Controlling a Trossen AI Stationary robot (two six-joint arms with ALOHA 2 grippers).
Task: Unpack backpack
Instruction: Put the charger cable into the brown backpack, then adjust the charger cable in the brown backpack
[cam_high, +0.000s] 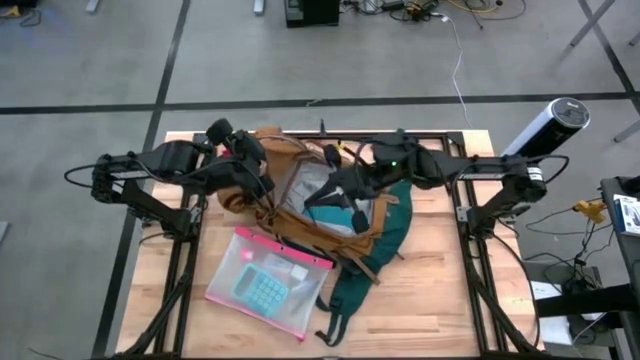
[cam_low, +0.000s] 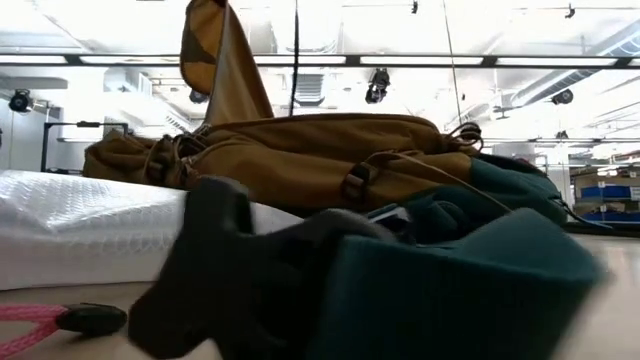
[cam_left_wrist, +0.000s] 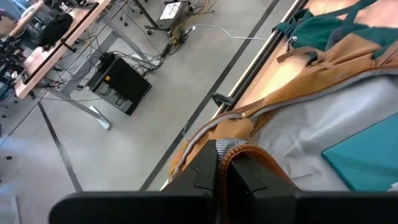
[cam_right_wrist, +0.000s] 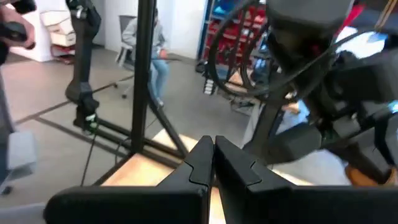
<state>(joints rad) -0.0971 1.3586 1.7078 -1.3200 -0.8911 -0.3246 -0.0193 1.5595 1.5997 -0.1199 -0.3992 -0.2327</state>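
Backpack (cam_high: 300, 190): lay open at the back-centre of the bench (cam_high: 440, 300), mustard flap spread, grey lining exposed, green straps trailing toward the front.
Left pincer (cam_left_wrist: 222, 163): fingers pressed together on the tan rim of the backpack, a fold of webbing and fabric nipped between them; in the high view it sat at the pack's left edge.
Right pincer (cam_right_wrist: 213, 158): fingers closed flat against each other with nothing between; in the high view it hung over the open mouth, toward the right side.
Key relation: the opening lay directly under the right pincer and to the right of the left one; the pack's long axis ran roughly from back-left to front-right.
Nearer arm: the right was better placed to reach inside, judged from above, while the left held the rim.
Next move, as a judgement: the right pincer would have to spread before dipping into the lining.
Clear pouch (cam_high: 268, 282): lay on the bench in front of the pack, just beside it, pink-edged, a teal calculator showing inside.
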